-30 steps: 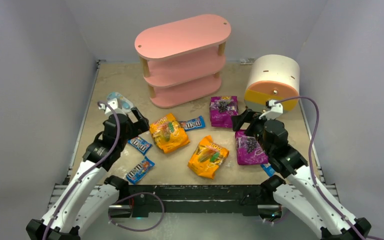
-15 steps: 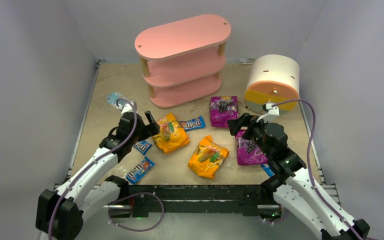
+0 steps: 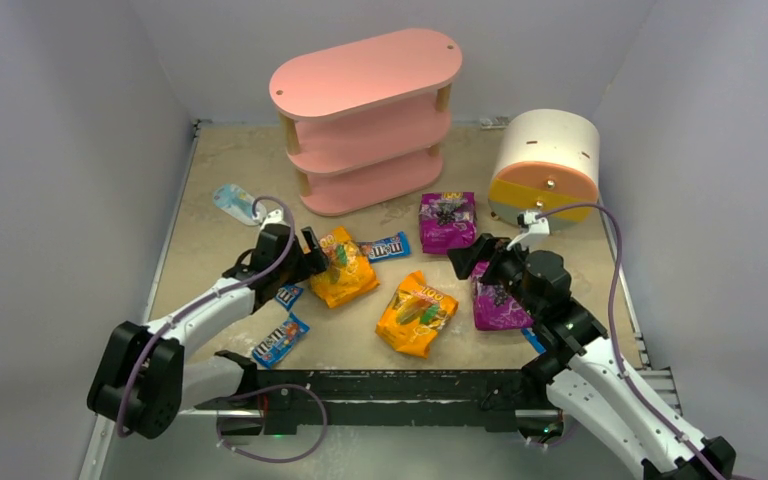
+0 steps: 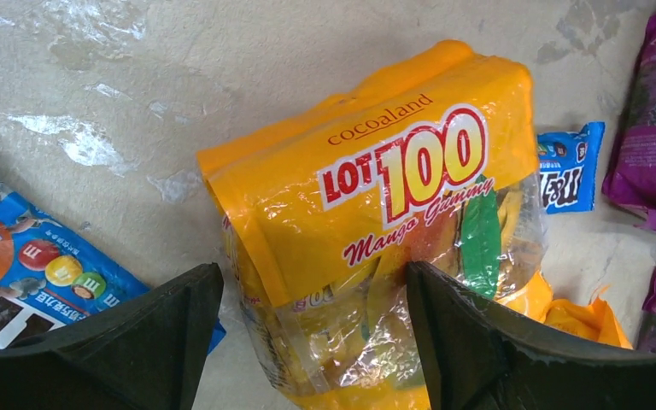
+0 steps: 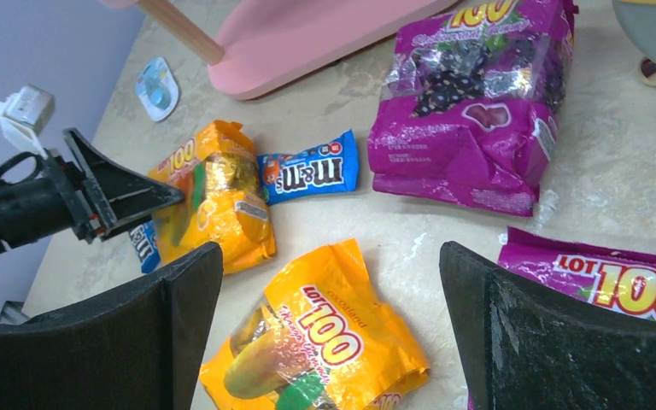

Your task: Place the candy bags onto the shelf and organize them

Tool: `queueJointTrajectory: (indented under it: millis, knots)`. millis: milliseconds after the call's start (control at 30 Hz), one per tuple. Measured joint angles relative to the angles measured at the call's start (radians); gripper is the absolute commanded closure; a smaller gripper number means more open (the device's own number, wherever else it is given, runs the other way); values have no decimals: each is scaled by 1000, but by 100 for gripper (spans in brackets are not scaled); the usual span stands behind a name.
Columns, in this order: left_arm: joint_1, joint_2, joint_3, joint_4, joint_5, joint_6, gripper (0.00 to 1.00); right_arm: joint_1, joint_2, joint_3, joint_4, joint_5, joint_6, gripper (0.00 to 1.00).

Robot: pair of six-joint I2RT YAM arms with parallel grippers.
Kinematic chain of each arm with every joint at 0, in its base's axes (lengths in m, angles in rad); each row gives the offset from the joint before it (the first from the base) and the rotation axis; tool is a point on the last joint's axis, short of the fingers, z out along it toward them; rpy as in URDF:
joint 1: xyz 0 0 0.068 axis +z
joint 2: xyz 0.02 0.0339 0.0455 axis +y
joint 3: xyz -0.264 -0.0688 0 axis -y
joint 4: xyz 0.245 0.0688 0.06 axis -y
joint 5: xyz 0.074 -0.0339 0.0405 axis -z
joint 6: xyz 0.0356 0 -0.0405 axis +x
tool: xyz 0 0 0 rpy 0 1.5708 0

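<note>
Nearest the arm bases, a front M&M's packet (image 3: 280,340) lies on the table (image 3: 220,160) at the left, and a blue packet (image 3: 535,340) peeks out from under the right arm. Between them the near orange bag (image 3: 415,312) lies flat. The near purple bag (image 3: 500,300) is just beside it on the right, partly covered by that arm. The right gripper (image 3: 473,254) hovers above these two bags with its jaws spread wide and nothing between them.

Farther in, the left gripper (image 4: 307,342) is down at the second orange bag (image 4: 376,196). Its jaws are spread and straddle the bag's clear lower end, and whether they press it cannot be told. A third M&M's packet (image 4: 26,273) lies close against the left finger, partly under the arm. A fourth M&M's packet (image 3: 385,246) sits just beside the bag's far right corner.

Beyond that, the far purple bag (image 3: 447,220) lies near the foot of the pink shelf (image 3: 365,75), and a pale oval item (image 3: 235,200) lies off to the left. The shelf stands at the far middle of the table, apart from every bag. A white, orange and yellow drum (image 3: 545,150) lies on its side to the shelf's right, near the far purple bag
</note>
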Motion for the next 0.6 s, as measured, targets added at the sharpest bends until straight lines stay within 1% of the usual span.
queueJointTrajectory:
  millis: [133, 200, 267, 467, 500, 600]
  knots:
    - [0, 13, -28, 53, -5, -18, 26, 0, 0, 0, 26, -18, -1, 2]
    - [0, 21, -38, 82, -5, -25, 33, 0, 1, 0, 39, -29, -1, 2]
    - [0, 35, -45, 116, 0, -31, 47, 0, 2, 0, 48, -44, -1, 2]
    - [1, 61, -57, 227, 40, -60, 94, 0, 21, -33, 102, -122, -4, 2]
    - [1, 58, -54, 241, 53, -63, 100, 0, 29, -34, 106, -139, -6, 2]
    - [-1, 39, -50, 251, 82, -66, 100, 0, 63, -34, 126, -179, -7, 2]
